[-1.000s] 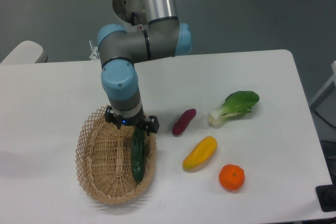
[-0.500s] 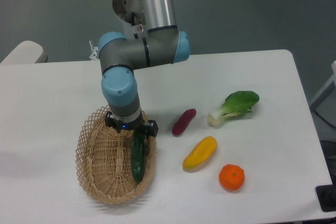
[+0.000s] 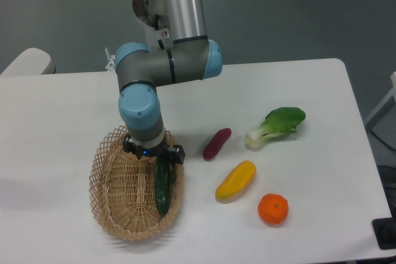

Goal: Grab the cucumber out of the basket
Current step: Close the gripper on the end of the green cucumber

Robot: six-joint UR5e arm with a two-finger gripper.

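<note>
Writing: I can read no brand, label or lettering anywhere; a small red-and-white mark on my upper arm joint is too small to make out
My arm: a silver tube comes down from the top edge to grey joints with light blue caps; the wrist turns straight down over the basket (image 3: 105, 180), so I reach into it from above
My gripper (image 3: 156, 157): it sits low inside the far right part of the basket, at the upper end of the cucumber (image 3: 163, 187); a small blue light shows on its black body
Grip: my fingers show on either side of the black body, spread wide open, not closed on the cucumber
Cucumber: dark green and glossy, lying lengthwise along the right inner side of the basket, its top end tucked under my gripper and its lower end near the basket's near rim
Basket: tan wicker oval with an open lattice rim, standing on the white table (image 3: 62, 109)
Purple vegetable (image 3: 216, 143): just right of the basket
Yellow vegetable (image 3: 236, 180): right of the basket, nearer the camera than the purple one
Bok choy (image 3: 276, 126): well to the right of the basket
Orange (image 3: 273, 209): far right of the basket, near the yellow vegetable
</note>
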